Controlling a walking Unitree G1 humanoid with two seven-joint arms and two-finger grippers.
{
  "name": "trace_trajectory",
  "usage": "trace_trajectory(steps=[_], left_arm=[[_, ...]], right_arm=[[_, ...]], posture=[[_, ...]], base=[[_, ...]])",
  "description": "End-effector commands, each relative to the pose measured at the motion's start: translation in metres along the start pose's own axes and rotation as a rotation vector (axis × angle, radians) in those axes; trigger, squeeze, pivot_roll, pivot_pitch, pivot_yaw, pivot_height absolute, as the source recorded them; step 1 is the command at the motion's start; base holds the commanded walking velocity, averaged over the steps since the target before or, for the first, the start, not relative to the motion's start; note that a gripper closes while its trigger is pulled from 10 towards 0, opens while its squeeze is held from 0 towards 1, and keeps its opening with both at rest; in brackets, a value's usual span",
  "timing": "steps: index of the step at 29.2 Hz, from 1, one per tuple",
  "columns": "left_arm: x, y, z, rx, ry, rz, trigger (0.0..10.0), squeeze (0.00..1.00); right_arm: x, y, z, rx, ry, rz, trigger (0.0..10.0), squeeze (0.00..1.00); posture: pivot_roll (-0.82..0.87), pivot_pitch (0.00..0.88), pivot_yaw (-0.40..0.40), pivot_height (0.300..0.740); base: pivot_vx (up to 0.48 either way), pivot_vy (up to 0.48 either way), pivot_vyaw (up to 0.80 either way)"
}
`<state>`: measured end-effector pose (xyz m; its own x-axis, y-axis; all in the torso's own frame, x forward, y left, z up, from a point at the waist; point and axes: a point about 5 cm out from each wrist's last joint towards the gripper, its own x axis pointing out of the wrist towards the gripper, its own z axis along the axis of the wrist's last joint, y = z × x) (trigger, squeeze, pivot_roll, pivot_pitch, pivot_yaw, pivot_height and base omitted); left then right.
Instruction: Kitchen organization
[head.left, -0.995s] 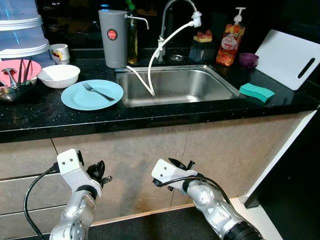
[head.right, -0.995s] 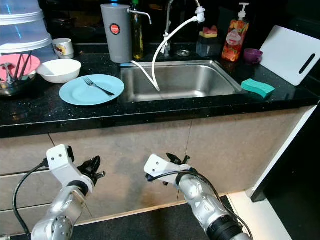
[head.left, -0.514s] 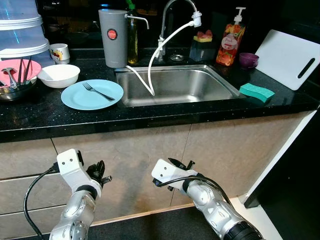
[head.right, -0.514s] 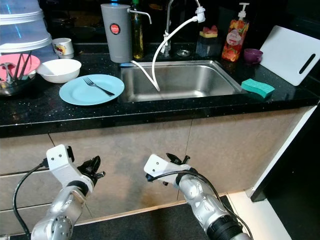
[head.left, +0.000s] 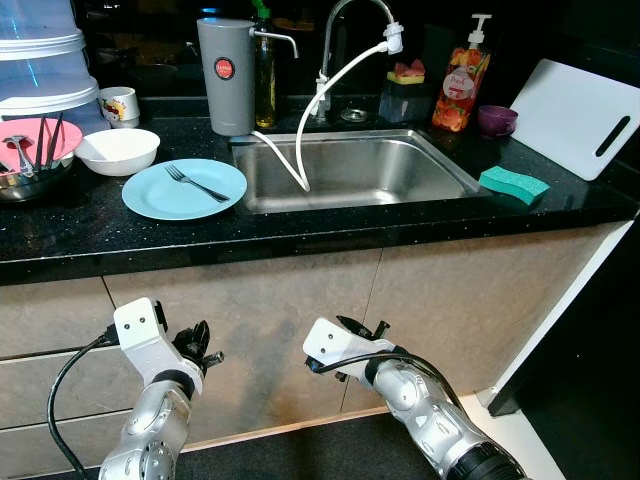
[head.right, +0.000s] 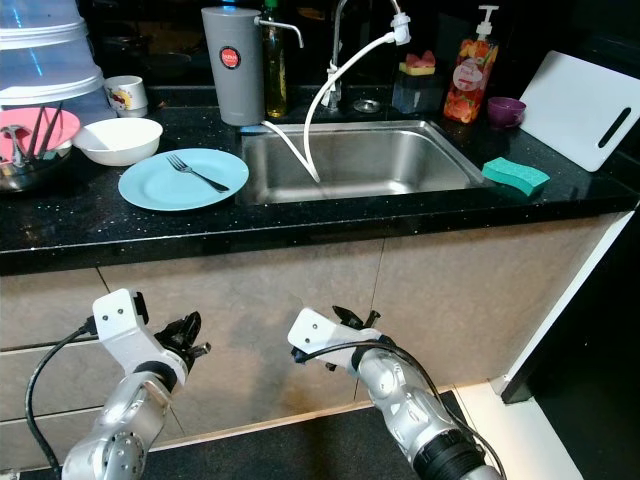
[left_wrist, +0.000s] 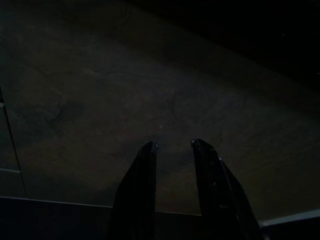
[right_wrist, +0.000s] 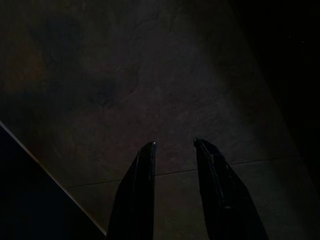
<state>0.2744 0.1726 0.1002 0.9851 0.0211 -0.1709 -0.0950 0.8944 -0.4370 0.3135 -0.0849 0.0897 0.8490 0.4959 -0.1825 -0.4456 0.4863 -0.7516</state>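
A light blue plate (head.left: 184, 189) with a fork (head.left: 196, 183) on it lies on the black counter, left of the steel sink (head.left: 352, 170). A white bowl (head.left: 118, 151) sits behind the plate, and a metal bowl holding a pink dish and utensils (head.left: 28, 155) is at the far left. A green sponge (head.left: 513, 183) lies right of the sink. Both arms hang low before the cabinet fronts, well below the counter. My left gripper (left_wrist: 174, 146) is open and holds nothing. My right gripper (right_wrist: 175, 145) is open and holds nothing too.
A grey canister (head.left: 225, 76), an oil bottle (head.left: 264, 70), a faucet with a white hose (head.left: 322, 92), a soap bottle (head.left: 460, 88), a purple cup (head.left: 496, 120) and a white cutting board (head.left: 580, 116) stand along the back. Stacked clear containers (head.left: 38, 55) and a mug (head.left: 119, 105) are at the left.
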Motion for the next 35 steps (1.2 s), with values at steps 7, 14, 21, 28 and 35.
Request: trace_trajectory(steps=[7, 14, 21, 28, 35], left_arm=[[0.0003, -0.0021, -0.0032, -0.006, 0.016, -0.004, 10.0, 0.0], [-0.0004, -0.0011, -0.0041, -0.003, 0.017, -0.003, 10.0, 0.0], [-0.0005, -0.0002, -0.0048, -0.001, 0.02, -0.004, 10.0, 0.0], [-0.0006, -0.0006, -0.005, -0.003, 0.021, -0.005, 10.0, 0.0], [-0.0003, -0.0008, -0.0046, -0.007, 0.019, -0.001, 10.0, 0.0]], right_arm=[[-0.0001, -0.0006, -0.0033, 0.01, 0.014, 0.0, 10.0, 0.0], [-0.0008, 0.0003, -0.0037, 0.01, 0.014, 0.001, 10.0, 0.0], [-0.0011, 0.001, -0.0037, 0.01, 0.014, 0.001, 10.0, 0.0], [-0.0013, 0.0009, -0.0037, 0.01, 0.014, 0.001, 10.0, 0.0], [-0.0012, 0.0001, -0.0038, 0.01, 0.013, 0.001, 10.0, 0.0]], posture=[[-0.14, 0.006, -0.027, 0.74], [-0.13, 0.001, -0.028, 0.74], [-0.14, 0.0, -0.028, 0.74], [-0.14, 0.001, -0.027, 0.74], [-0.14, 0.008, -0.028, 0.74]], base=[[0.0, 0.0, 0.0], [0.0, 0.0, 0.0], [0.0, 0.0, 0.0], [0.0, 0.0, 0.0], [0.0, 0.0, 0.0]])
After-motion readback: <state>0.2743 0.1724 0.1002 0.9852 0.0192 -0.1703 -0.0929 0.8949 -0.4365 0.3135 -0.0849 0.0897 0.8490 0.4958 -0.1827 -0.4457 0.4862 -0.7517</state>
